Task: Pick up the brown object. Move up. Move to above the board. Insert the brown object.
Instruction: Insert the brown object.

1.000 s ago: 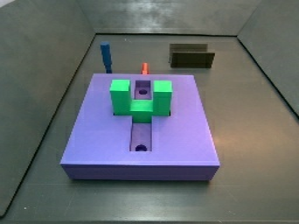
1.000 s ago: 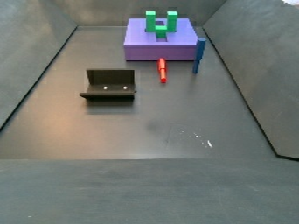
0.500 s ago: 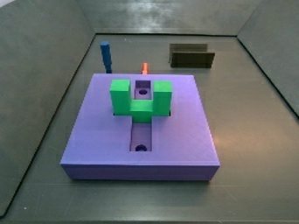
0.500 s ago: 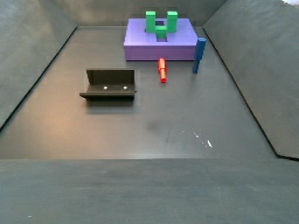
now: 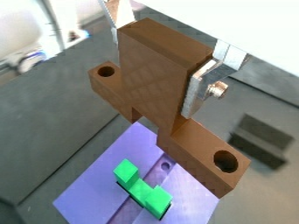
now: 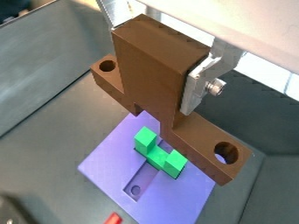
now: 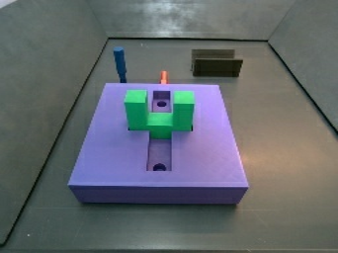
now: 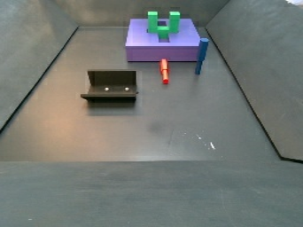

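My gripper (image 5: 158, 52) shows only in the wrist views and is out of both side views. It is shut on the brown object (image 5: 158, 83), a tan T-like block with a round hole at each end of its cross bar. A silver finger (image 5: 201, 86) presses its side. It shows the same way in a wrist view (image 6: 158, 74), where the gripper (image 6: 158, 52) holds it high above the purple board (image 6: 111, 162). The green U-shaped block (image 6: 158, 153) sits on the board's groove. The board (image 7: 199, 148) and the green block (image 7: 158, 109) show in both side views.
The dark fixture (image 8: 110, 86) stands on the grey floor away from the board (image 8: 142, 44). A blue upright peg (image 8: 203, 55) stands and a small red peg (image 8: 165, 71) lies beside the board's edge. Grey walls enclose the floor.
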